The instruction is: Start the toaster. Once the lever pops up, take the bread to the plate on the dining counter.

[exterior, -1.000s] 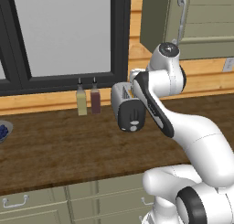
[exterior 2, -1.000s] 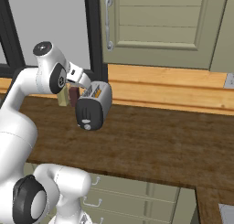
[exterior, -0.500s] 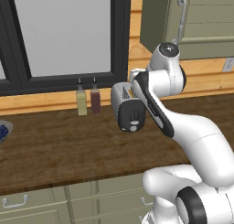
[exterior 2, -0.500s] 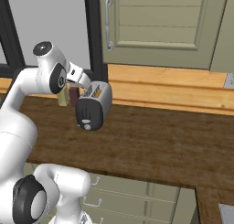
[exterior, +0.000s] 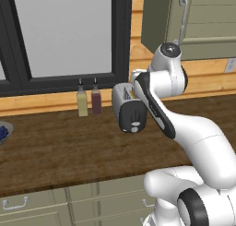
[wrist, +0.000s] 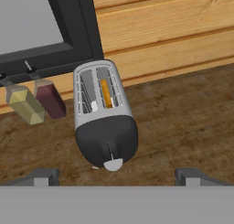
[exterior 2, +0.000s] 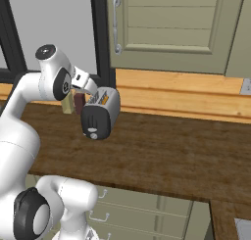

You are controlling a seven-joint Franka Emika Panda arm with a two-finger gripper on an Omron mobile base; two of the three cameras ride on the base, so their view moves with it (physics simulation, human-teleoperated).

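Gripper (wrist: 114, 175) spread wide and empty, above the toaster (wrist: 104, 113) and looking down on it.

From the fingertips (wrist: 43, 176) outward, in the hand view, the toaster's black end face with its lever comes first, between the tips; the silver body runs lengthwise away toward the window wall. The bread (wrist: 106, 93) sits sunk in the right-hand slot. The toaster stands on the counter (exterior: 55, 146), two bottles (exterior: 89, 98) just to its left. Judged next: hold still and wait for the lever at the near end to pop up.
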